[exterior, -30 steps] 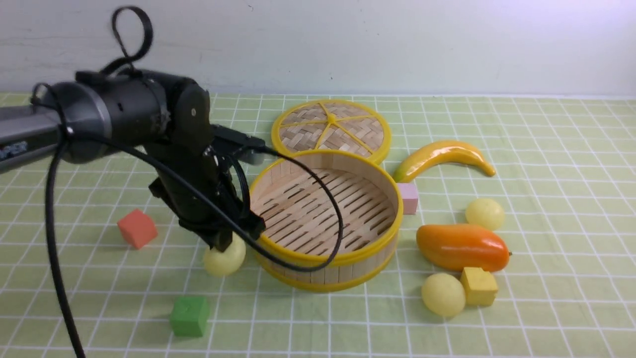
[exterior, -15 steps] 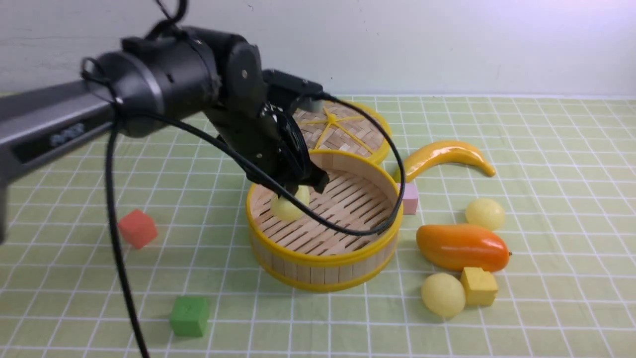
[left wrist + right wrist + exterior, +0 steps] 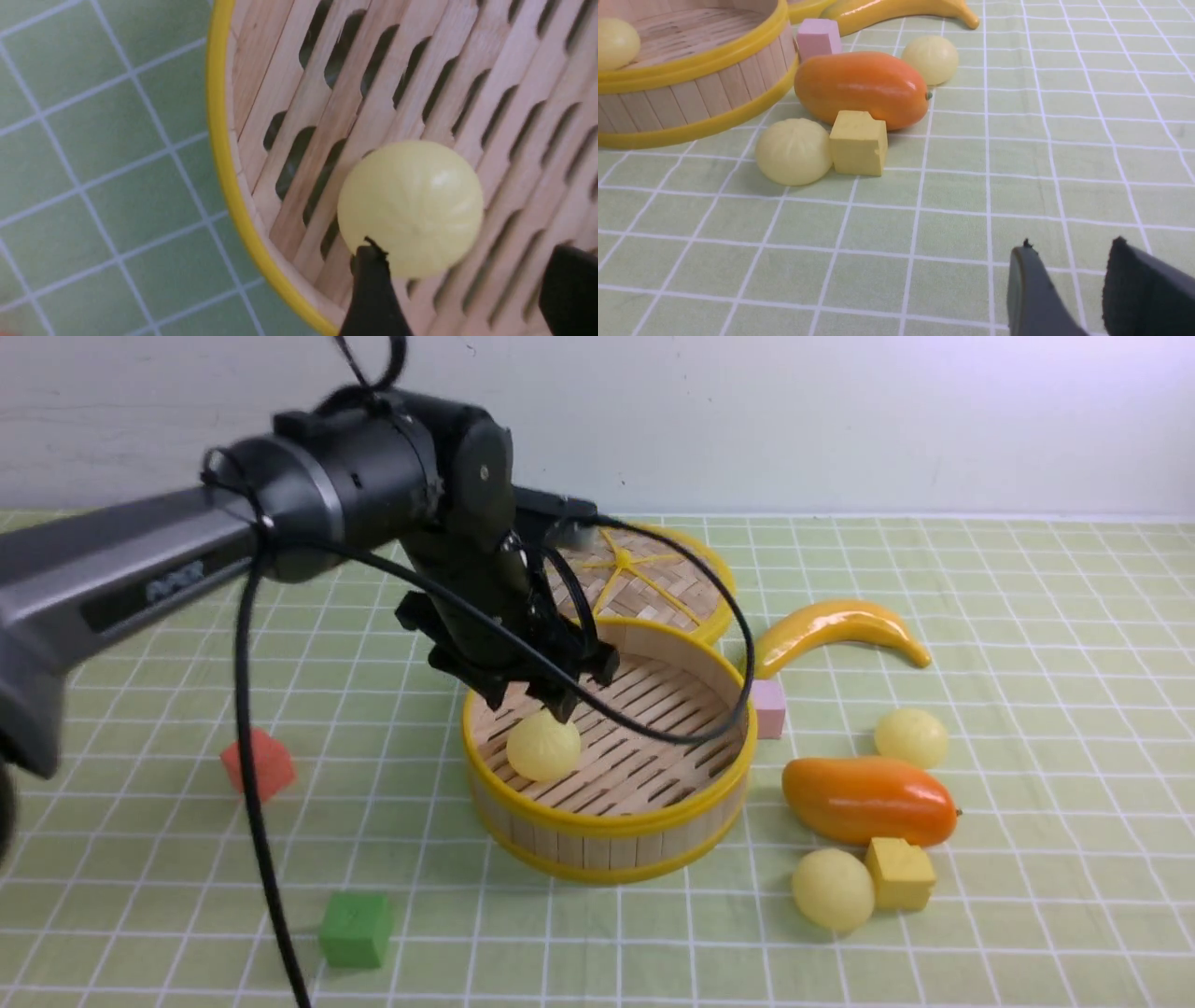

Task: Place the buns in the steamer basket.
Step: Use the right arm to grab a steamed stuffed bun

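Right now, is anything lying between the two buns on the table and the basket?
The near bun has bare cloth up to the steamer basket. For the far bun, the pink cube sits beside the basket's wall, roughly in line.

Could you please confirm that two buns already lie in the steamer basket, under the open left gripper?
Not quite: only one bun lies in the steamer basket, as the front view shows; the other two buns sit outside it by the mango. The left gripper is indeed open above it.
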Robot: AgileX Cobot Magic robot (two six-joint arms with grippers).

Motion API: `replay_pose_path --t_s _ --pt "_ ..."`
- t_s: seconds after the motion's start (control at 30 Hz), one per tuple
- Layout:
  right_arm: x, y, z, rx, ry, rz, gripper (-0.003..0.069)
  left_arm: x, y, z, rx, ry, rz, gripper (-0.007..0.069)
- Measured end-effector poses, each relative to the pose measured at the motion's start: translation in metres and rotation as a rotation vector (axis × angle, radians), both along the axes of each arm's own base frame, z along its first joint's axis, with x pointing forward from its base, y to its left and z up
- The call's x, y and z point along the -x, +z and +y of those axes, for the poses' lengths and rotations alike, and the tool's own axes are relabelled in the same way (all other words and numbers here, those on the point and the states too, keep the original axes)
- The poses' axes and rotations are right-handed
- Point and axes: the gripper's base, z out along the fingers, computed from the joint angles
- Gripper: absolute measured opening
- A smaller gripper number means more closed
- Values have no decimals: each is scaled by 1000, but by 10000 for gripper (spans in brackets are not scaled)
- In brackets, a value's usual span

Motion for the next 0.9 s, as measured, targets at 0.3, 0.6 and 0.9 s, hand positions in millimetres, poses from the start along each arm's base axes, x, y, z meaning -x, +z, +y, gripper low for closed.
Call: replay_pose_path --t_s 0.3,0.6,0.9 --pt "0 0 0 0 0 0 239 147 107 22 251 -130 -319 -13" --pt "-2 10 7 -510 -45 -58 239 267 50 86 497 -166 -470 -13" --pt "-1 58 18 -736 19 6 239 324 -5 142 705 -117 -705 -13"
